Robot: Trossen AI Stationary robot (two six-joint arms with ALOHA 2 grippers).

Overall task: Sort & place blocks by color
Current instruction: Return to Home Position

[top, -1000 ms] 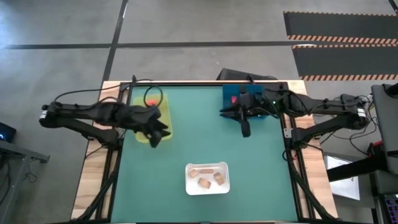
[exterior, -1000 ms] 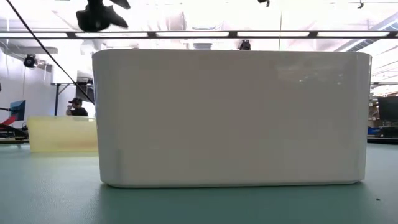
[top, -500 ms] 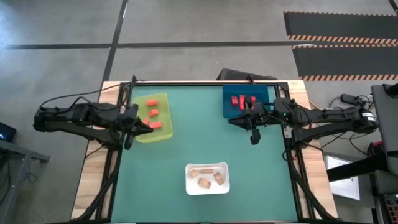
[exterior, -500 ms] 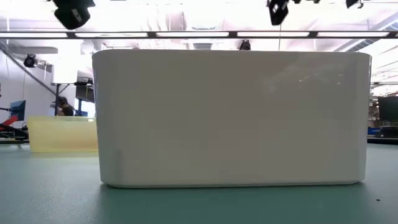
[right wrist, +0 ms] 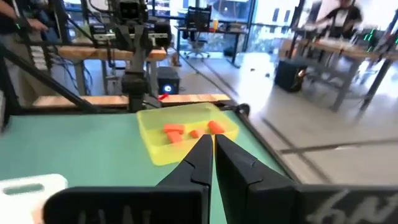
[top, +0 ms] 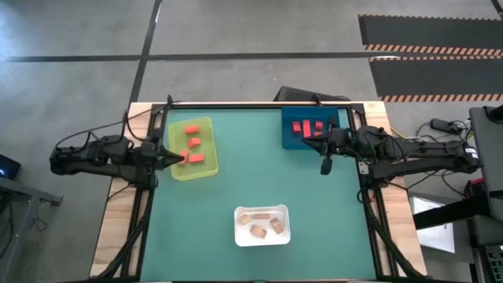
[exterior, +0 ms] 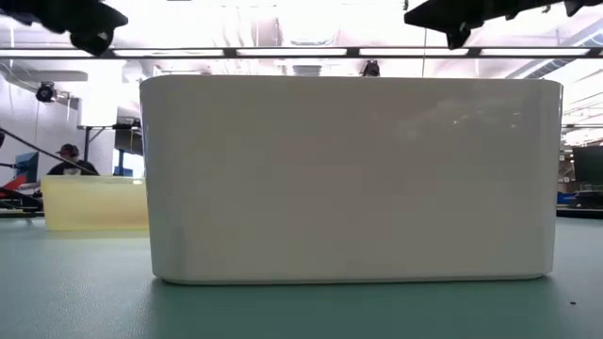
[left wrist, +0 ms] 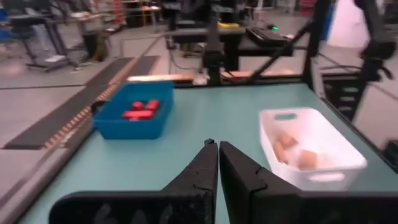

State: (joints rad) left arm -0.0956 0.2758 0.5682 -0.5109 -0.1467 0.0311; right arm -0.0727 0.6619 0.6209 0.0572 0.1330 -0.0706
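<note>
The yellow-green tray (top: 192, 149) at the far left holds several orange-red blocks (top: 194, 142). In the blue tray (top: 309, 128) at the far right lie four deeper red blocks (top: 307, 129). The white tray (top: 262, 225) near the front edge holds several tan blocks (top: 259, 230). My left gripper (top: 176, 159) is shut and empty above the yellow-green tray's left rim, pointing across the table. My right gripper (top: 325, 167) is shut and empty just nearer than the blue tray. Both wrist views show shut fingertips, left (left wrist: 216, 144) and right (right wrist: 209, 137).
In the low view the white tray's wall (exterior: 349, 179) fills most of the picture, with the yellow-green tray (exterior: 94, 202) behind it on the left and both grippers high above. Bare green tabletop (top: 259, 177) lies between the three trays. A person (exterior: 68, 160) stands far off in the room.
My left gripper has drawn back from over the yellow-green tray toward the table's left edge. My right gripper has drawn back from the blue tray toward the table's right edge. The blocks in both trays, hidden under the grippers a second ago, now show.
</note>
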